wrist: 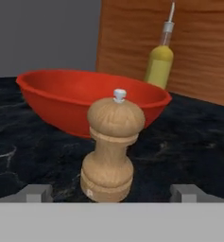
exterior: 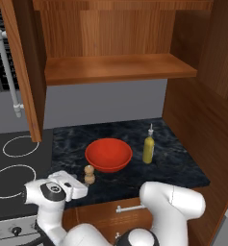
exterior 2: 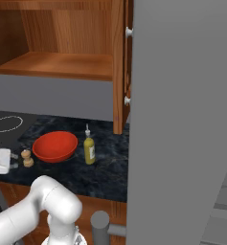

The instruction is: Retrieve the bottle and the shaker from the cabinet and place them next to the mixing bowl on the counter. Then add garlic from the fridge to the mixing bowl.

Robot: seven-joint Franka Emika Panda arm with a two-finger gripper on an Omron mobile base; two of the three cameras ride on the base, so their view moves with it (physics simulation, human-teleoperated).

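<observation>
While the shaker (wrist: 109, 147) stands upright on the dark marble counter (exterior: 178, 163), just in front of the red mixing bowl (exterior: 108, 154), the gripper (wrist: 112, 193) sits level with its base, jaws spread wide to either side and holding nothing. Both fingertips (wrist: 37, 193) stand clear of the wood. Bottle (exterior: 148, 146), yellow with a thin spout, stands upright just beside the bowl's far side. Cabinet shelf (exterior: 118, 68) above, door (exterior: 20, 62) open.
</observation>
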